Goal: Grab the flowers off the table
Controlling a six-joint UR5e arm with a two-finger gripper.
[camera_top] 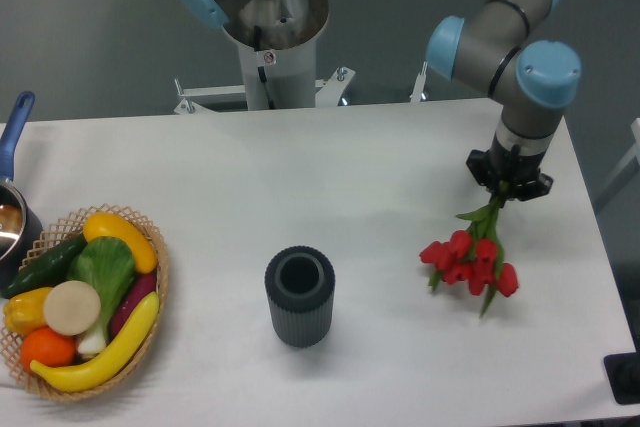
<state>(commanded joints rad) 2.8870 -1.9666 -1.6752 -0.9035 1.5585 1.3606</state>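
The flowers (472, 259) are a small bunch of red tulips with thin green stems, at the right side of the white table (330, 177). The blooms point toward the front. The stems run up and back into my gripper (508, 190). The gripper points straight down over the stem ends and is shut on them. Its fingertips are mostly hidden under the black wrist flange. I cannot tell whether the blooms rest on the table or hang just above it.
A dark grey ribbed cylindrical vase (299, 295) stands at the front middle. A wicker basket (80, 307) of toy fruit and vegetables sits at the front left. A blue-handled pot (12, 209) is at the left edge. The robot base (268, 37) stands behind the table.
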